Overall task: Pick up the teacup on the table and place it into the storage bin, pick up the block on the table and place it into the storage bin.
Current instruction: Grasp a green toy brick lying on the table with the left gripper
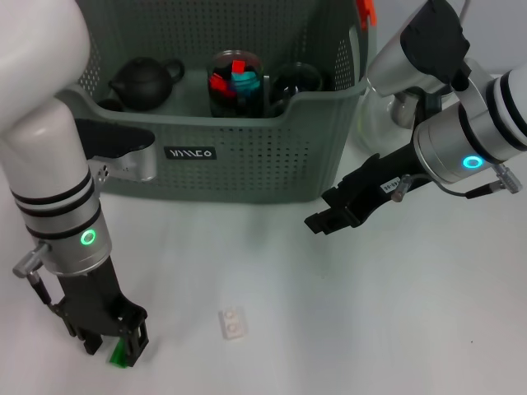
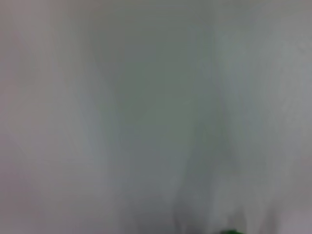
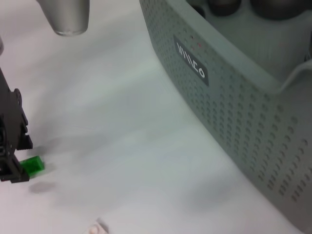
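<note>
The grey storage bin [image 1: 247, 164] stands at the back of the table, and its labelled wall [image 3: 234, 107] crosses the right part of the right wrist view. A dark teacup [image 1: 295, 82] sits inside the bin at its right. My left gripper [image 1: 119, 341] is low over the table's near left, part open around a small green block [image 1: 122, 354]. That green block [image 3: 33, 165] pokes out beside the black fingers [image 3: 12, 146]. A white block [image 1: 233, 322] lies flat on the table to its right. My right gripper [image 1: 319, 212] hovers open and empty before the bin's right corner.
Inside the bin are a black teapot [image 1: 144, 81] and a glass jar [image 1: 236, 82] of red and blue pieces. An orange handle clip [image 1: 366, 11] sits on the bin's right rim. White table [image 1: 370, 329] spreads in front of the bin.
</note>
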Robot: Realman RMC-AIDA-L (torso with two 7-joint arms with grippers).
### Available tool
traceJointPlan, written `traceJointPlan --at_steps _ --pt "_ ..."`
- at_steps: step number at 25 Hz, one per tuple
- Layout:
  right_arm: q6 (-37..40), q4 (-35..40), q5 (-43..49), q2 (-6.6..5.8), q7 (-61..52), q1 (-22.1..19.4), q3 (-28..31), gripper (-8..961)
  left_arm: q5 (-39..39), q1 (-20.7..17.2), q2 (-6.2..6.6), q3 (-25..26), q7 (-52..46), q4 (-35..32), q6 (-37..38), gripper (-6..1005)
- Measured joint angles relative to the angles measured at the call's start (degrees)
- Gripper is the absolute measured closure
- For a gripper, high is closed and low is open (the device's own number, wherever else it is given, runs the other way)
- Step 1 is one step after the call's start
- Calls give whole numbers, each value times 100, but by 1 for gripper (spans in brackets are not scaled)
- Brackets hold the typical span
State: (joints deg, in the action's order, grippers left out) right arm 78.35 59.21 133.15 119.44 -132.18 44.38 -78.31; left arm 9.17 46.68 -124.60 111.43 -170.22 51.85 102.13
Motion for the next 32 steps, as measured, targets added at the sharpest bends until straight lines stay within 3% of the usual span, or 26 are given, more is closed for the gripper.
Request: traceJointPlan --at_steps 13,32 --pt "18 -35 0 0 -1 0 21 397 -288 -1 44 68 -38 29 -97 484" --pt "40 -42 0 0 0 -20 35 397 -168 91 -12 12 -38 -32 -40 495"
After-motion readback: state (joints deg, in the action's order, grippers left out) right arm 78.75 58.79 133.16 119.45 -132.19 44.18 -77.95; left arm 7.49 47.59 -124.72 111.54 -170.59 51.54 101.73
